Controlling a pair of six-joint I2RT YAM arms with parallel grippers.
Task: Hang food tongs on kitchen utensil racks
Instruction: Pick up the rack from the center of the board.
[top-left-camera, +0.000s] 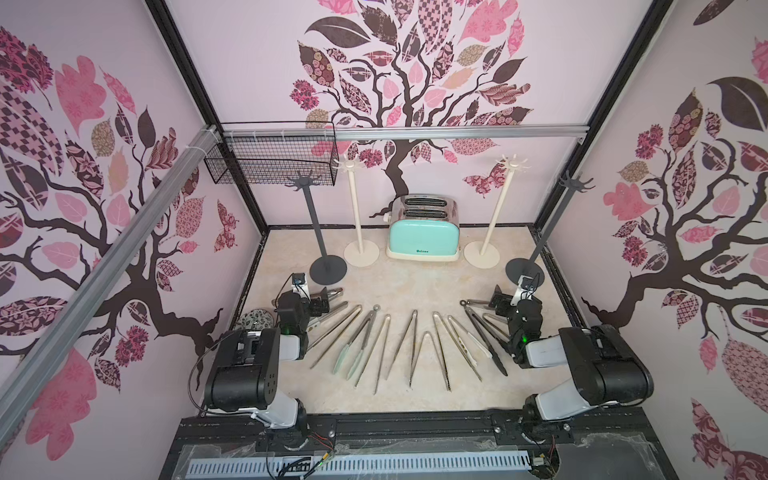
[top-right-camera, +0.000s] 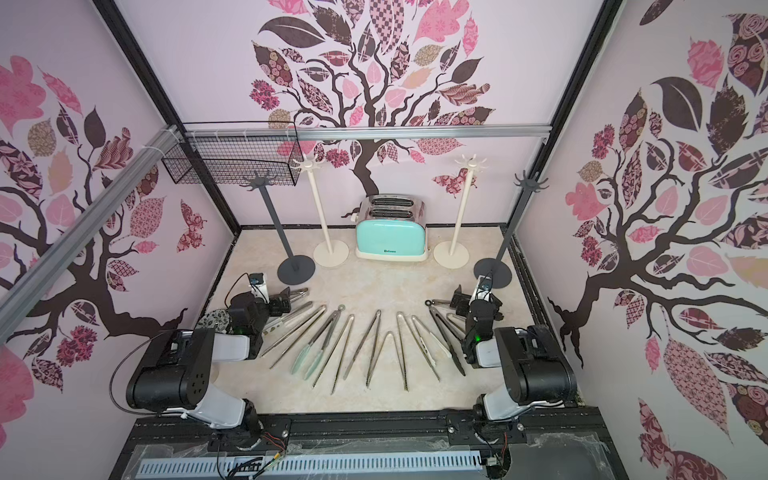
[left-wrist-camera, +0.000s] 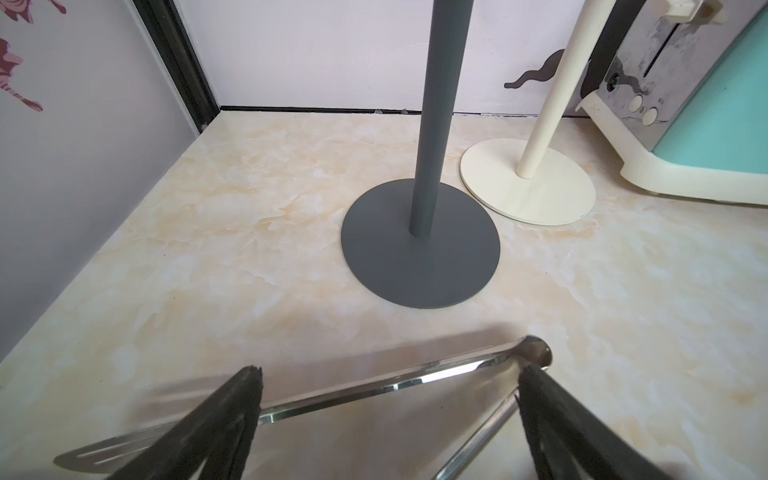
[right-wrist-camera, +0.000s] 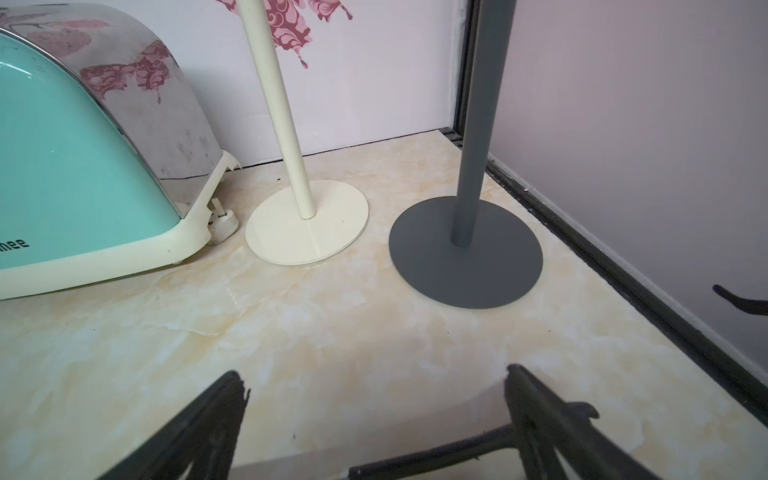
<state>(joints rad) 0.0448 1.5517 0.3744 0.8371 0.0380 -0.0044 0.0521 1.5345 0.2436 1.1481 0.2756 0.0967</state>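
Both tools stand wide and hold nothing: my left tool (left-wrist-camera: 388, 374) sits over a steel pair (left-wrist-camera: 374, 388), my right tool (right-wrist-camera: 374, 374) over a black pair (right-wrist-camera: 436, 455). The food tongs (top-left-camera: 414, 318) lie fanned on the tabletop (top-left-camera: 415, 282), with the kitchen utensil racks (top-left-camera: 328, 269) upright behind them.

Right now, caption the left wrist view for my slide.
Open left end effector over steel tongs, facing the dark grey utensil rack, with a cream rack and mint toaster beside it.
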